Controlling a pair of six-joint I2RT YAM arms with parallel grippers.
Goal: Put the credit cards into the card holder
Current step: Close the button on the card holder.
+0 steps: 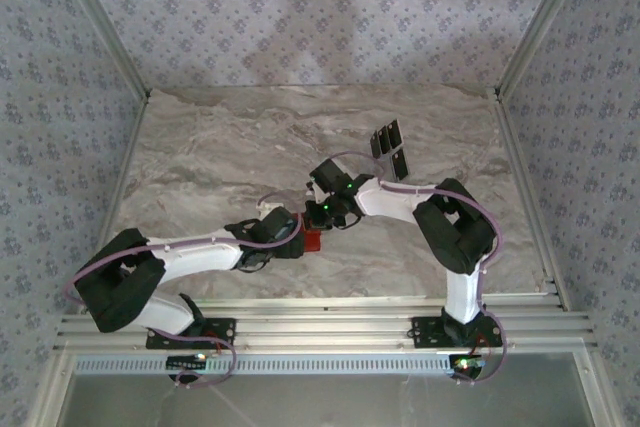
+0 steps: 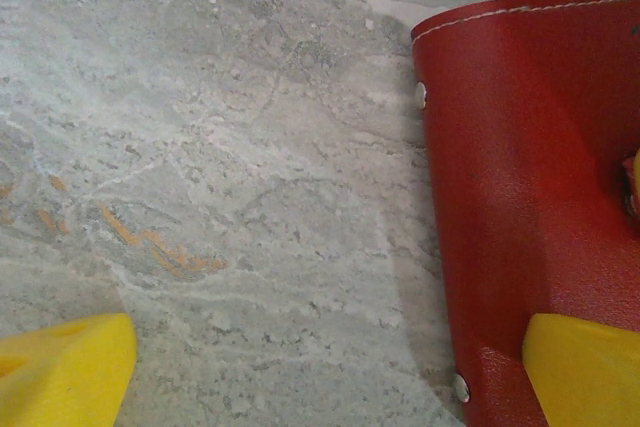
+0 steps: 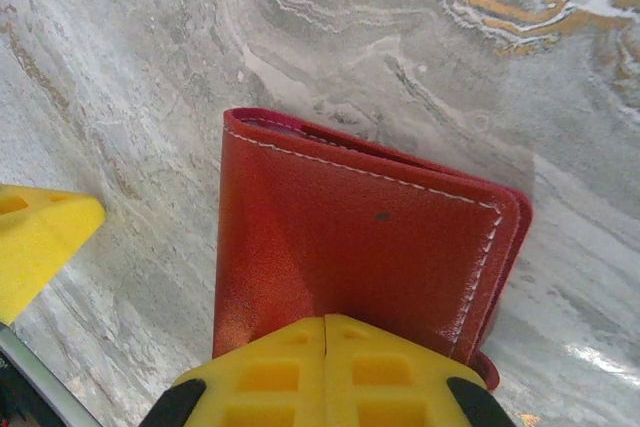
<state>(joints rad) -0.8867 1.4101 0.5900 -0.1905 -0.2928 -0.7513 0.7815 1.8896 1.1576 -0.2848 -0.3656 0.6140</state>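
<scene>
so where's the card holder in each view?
Top external: card holder, small red patch, mid-table, in the near half.
Left wrist: holder on the right side; one finger of the open left gripper overlaps its lower corner.
Right wrist: holder at centre, just beyond the shut right gripper.
Shared landmark: the grey marble table under it in all three.

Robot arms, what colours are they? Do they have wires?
The left arm and right arm have white tubes between chunky black joints. Thin purple cables loop alongside. The fingers are bright yellow blocks with moulded pockets.
</scene>
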